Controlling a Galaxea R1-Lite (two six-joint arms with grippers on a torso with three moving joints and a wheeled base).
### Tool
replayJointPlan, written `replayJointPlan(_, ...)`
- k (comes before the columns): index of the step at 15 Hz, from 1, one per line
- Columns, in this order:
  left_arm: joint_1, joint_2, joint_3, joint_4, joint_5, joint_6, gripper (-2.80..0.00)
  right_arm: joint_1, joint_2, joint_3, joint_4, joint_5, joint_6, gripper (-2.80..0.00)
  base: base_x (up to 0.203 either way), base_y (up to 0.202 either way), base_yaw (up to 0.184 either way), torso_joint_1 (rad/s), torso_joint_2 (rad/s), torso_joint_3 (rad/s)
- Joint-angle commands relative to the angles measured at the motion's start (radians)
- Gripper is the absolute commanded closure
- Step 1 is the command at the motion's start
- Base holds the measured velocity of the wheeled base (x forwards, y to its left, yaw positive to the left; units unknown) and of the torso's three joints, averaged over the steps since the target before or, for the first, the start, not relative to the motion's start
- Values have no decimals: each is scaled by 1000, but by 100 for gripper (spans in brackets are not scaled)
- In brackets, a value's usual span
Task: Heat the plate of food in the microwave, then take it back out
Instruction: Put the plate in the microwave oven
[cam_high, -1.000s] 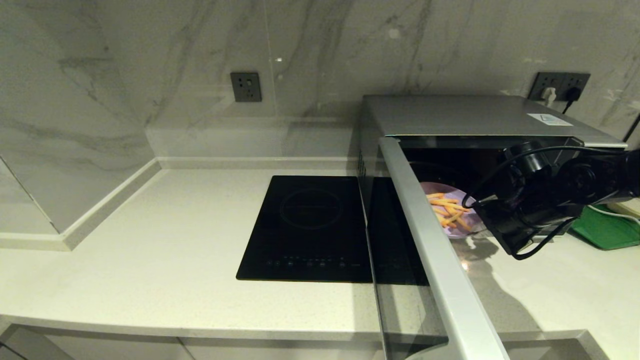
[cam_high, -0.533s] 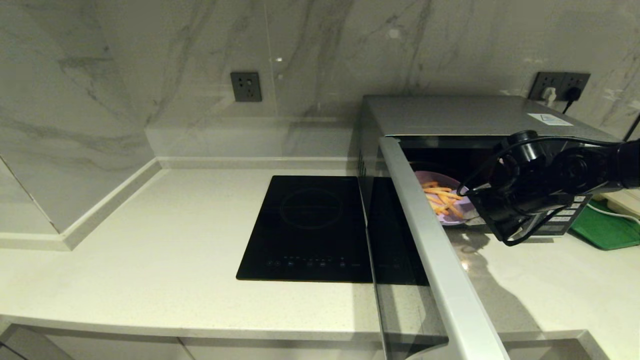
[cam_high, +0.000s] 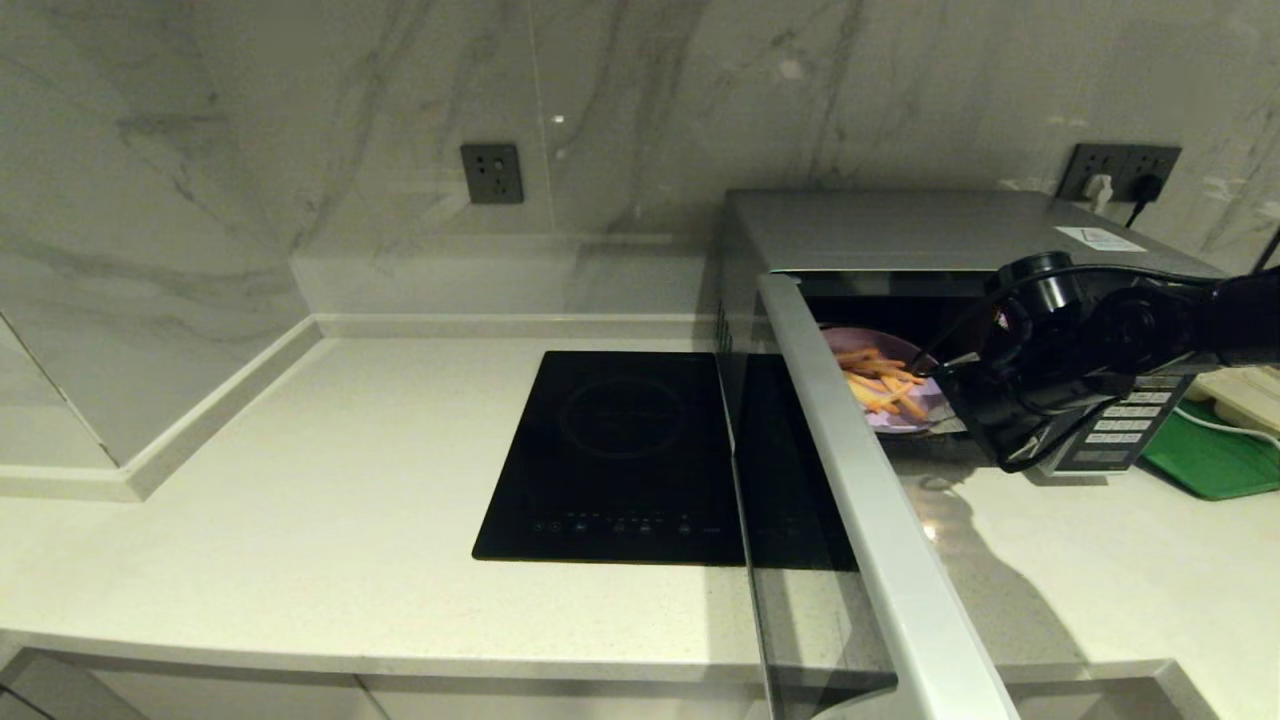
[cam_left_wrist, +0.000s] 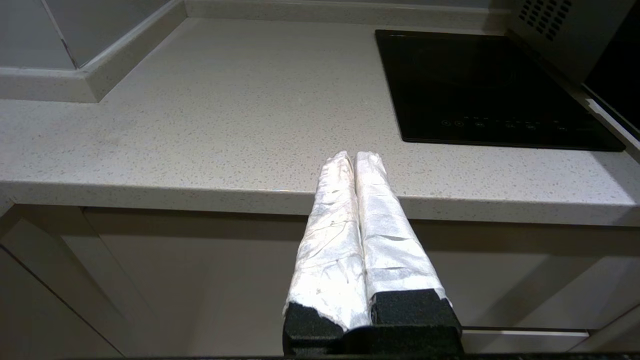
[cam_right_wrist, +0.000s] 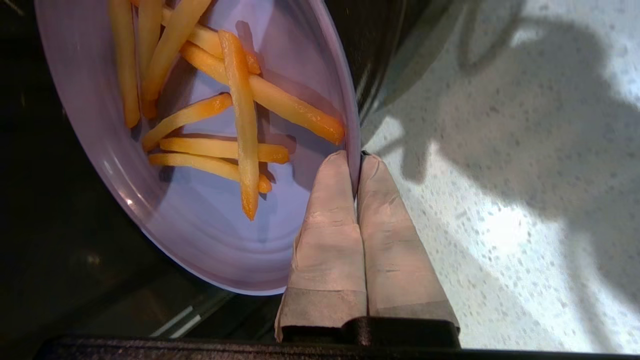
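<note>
Fries lie on the plate of food (cam_high: 885, 392), which sits partly inside the open microwave (cam_high: 930, 235) at the counter's (cam_high: 300, 480) right side. The right gripper (cam_right_wrist: 356, 159) pinches the plate's near rim. The left gripper (cam_left_wrist: 355, 157), fingers pressed together and empty, hangs before the counter's near edge, left of the induction hob (cam_high: 615, 455).

grey-veined marble wall (cam_high: 300, 120) with a dark socket (cam_high: 492, 173) rises behind a pale speckled countertop (cam_high: 300, 520).
</note>
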Motion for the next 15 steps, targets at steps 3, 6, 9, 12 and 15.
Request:
replayJointPlan(3,0,0,0,-1,0,0,0,-2,55,-58,3,-2,7,0,0,0,0,0,0,0)
replayJointPlan(6,0,0,0,-1,0,-1,0,-3,64,-77,4,-2,4,0,0,0,0,0,0,0)
replayJointPlan(9,0,0,0,-1,0,-1,0,-4,80,-77,4,-16,6,0,0,0,0,0,0,0)
replayJointPlan(12,0,0,0,-1,0,-1,0,-6,85,-77,3,-24,6,0,0,0,0,0,0,0)
replayJointPlan(15,0,0,0,-1,0,-1,0,-7,85,-77,3,-25,6,0,0,0,0,0,0,0)
